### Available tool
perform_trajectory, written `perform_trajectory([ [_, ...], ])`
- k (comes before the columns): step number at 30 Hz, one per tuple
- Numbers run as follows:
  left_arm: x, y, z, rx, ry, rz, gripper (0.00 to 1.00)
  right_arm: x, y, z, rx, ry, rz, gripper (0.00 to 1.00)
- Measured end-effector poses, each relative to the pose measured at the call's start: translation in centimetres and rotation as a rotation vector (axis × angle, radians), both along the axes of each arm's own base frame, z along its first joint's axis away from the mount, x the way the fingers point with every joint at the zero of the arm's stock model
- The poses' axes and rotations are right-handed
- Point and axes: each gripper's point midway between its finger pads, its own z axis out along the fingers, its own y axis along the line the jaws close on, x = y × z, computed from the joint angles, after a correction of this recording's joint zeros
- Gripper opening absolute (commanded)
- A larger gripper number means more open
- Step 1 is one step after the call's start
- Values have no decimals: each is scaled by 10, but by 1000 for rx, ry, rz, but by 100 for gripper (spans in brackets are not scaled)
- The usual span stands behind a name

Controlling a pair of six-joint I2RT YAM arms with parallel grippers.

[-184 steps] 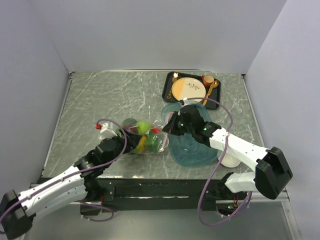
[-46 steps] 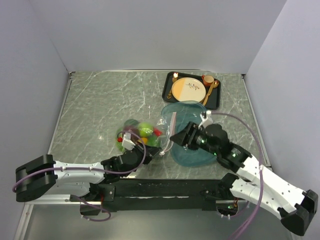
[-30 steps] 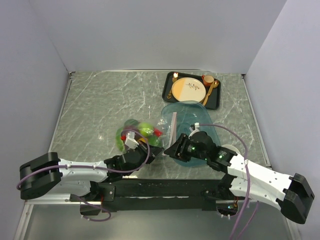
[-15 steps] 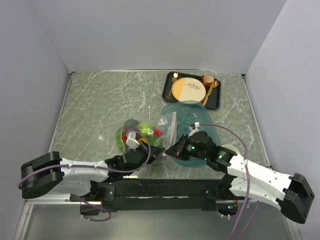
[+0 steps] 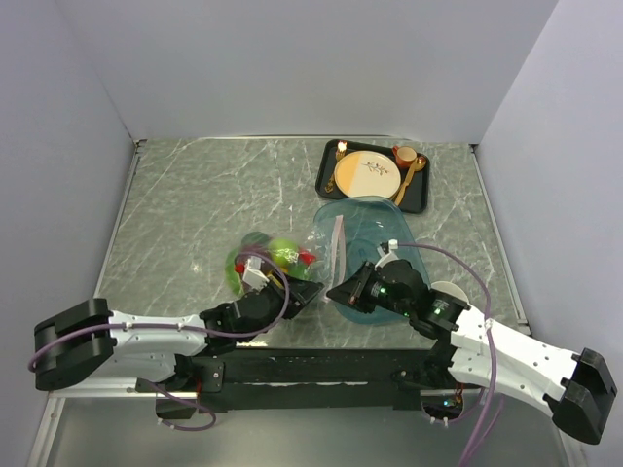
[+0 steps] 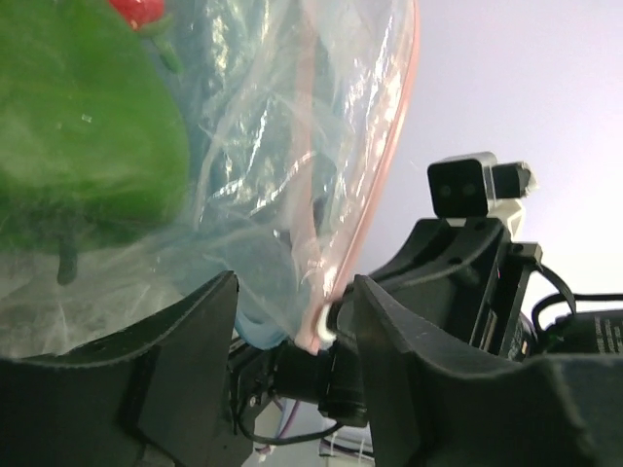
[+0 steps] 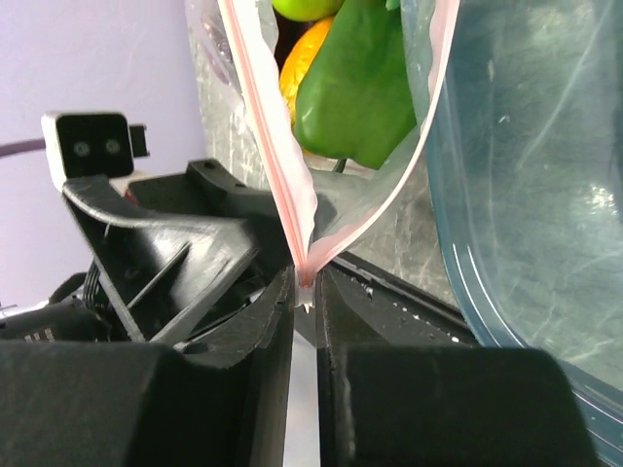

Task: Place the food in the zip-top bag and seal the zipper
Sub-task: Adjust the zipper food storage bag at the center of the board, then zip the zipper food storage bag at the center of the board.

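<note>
Clear plastic: the thin, floppy clear zip-top bag (image 5: 313,255) lies on the grey marbled table (image 5: 195,195) at the lower centre of the top view. Its right edge lies over the rim of the translucent teal oval tray (image 5: 384,209).
Food: the small toy food (image 5: 274,255) sits inside the bag, bunched toward its left side. A green pepper (image 7: 360,88) and an orange piece show through the plastic in the right wrist view.
Zipper: the narrow pale pink zipper (image 5: 338,245) runs along the bag's right edge. In the right wrist view its two lips meet at the pinched corner and spread apart away from it.
Right gripper: the right gripper (image 7: 305,282) is pressed together on the lower end of the zipper, pinching the strip.
Left gripper: the left gripper (image 6: 292,302) is spread, with the bag's corner and zipper between its fingers; whether they touch the plastic I cannot tell.
Meeting point: both grippers sit tip to tip at the bag's lower right corner in the top view.
Upper right: a black rectangular tray (image 5: 336,183) carrying a tan round plate and gold cutlery stands well apart from the bag.
</note>
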Motion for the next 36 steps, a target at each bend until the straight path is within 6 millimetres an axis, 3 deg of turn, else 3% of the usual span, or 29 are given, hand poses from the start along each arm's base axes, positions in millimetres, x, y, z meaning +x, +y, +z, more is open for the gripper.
perform_trajectory([
  [12, -23, -8, 0, -66, 53, -49, 59, 8, -4, 1, -11, -22, -43, 1],
  [18, -23, -10, -13, -82, 88, -41, 56, 8, -6, 6, 3, -37, -47, 1],
  [24, -20, -13, -11, -118, 90, -31, 55, 6, -9, 6, 4, -44, -51, 0],
  [27, -18, -12, -8, -137, 83, -17, 53, 5, -9, 4, 0, -40, -49, 0],
  [32, -15, -8, -8, -143, 78, 5, 39, 5, -10, 4, -2, -38, -47, 0],
  [36, -13, -7, -7, -148, 74, 16, 38, 2, -10, 4, -1, -35, -39, 0],
])
